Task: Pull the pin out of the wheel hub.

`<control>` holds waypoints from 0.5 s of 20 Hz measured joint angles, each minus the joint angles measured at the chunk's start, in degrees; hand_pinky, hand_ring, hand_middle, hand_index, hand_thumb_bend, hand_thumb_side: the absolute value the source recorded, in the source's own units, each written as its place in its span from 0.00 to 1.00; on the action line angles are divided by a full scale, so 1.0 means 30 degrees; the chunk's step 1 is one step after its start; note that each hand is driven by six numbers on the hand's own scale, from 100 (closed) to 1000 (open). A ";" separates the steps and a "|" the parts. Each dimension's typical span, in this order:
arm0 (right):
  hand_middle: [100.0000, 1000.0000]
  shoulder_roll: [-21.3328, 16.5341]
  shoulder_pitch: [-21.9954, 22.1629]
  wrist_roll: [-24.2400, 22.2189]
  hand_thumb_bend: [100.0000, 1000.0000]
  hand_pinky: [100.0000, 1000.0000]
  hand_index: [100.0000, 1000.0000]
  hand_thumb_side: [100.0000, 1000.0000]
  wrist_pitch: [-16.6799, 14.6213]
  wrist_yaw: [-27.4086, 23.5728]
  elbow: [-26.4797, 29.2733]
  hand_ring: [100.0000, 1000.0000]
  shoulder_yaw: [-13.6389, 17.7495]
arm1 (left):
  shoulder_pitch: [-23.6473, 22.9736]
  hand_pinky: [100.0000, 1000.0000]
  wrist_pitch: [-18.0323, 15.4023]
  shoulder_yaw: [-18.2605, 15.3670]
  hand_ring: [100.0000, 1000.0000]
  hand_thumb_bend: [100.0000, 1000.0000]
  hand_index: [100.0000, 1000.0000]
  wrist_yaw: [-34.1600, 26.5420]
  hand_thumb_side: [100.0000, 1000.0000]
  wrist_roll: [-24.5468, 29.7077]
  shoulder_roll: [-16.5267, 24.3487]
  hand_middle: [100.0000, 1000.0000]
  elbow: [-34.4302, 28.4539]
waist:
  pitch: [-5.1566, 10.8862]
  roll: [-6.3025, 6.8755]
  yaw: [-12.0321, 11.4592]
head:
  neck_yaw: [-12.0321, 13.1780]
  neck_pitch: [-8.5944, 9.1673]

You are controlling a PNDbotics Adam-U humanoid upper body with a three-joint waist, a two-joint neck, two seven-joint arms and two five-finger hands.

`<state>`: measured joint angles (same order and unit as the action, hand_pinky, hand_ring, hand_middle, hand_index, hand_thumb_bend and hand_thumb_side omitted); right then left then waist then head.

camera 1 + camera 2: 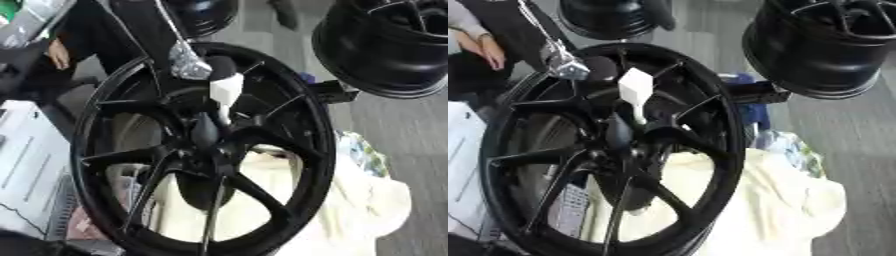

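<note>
A large black spoked wheel hub (pixel 289 100) stands tilted and fills the middle of both views. A white pin (pixel 634 87) with a wide, flat top sticks out of the hub's centre boss (pixel 620 134). My left arm comes down from the upper left, with a silver joint (pixel 564 65). The dark left hand (pixel 602 68) shows just beyond that joint, above and to the left of the pin's top. It seems nearer to me than the pin, and I cannot tell whether it touches the pin. The tip of my right hand shows at the top edge of both views.
A second black wheel (pixel 815 45) lies at the upper right, close to the hub's rim, and a third (pixel 610 17) at the top. A cream cloth (pixel 772 205) lies under the hub at the lower right. A white box (pixel 31 160) stands at the left.
</note>
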<state>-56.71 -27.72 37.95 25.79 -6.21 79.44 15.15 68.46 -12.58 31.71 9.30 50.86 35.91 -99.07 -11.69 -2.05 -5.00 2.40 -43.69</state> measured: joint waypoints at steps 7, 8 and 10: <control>0.79 0.0160 0.0000 0.0006 0.00 0.81 0.88 0.39 -0.0006 -0.0143 -0.0059 0.60 -0.0001 | -0.0065 0.92 -0.0251 0.0552 0.91 0.34 0.91 0.2140 0.15 -0.0248 -0.0280 0.80 0.1168 | -0.0144 0.0002 0.0029 | 0.0105 0.0041; 0.79 0.0160 0.0001 0.0011 0.00 0.81 0.88 0.39 -0.0011 -0.0163 -0.0062 0.60 0.0002 | -0.0135 0.91 -0.0291 0.0552 0.91 0.37 0.91 0.2595 0.18 -0.0288 -0.0328 0.81 0.1356 | -0.0167 -0.0009 0.0029 | 0.0111 0.0042; 0.79 0.0165 0.0005 0.0028 0.00 0.81 0.88 0.40 -0.0028 -0.0185 -0.0102 0.60 0.0004 | -0.0228 0.91 -0.0374 0.0550 0.91 0.39 0.92 0.3478 0.22 -0.0370 -0.0416 0.81 0.1666 | -0.0238 -0.0041 0.0029 | 0.0124 0.0044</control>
<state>-56.22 -27.71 38.03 25.70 -6.76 79.14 15.16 67.78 -13.70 33.36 19.73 49.75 34.67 -94.08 -12.40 -2.18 -4.91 2.77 -43.56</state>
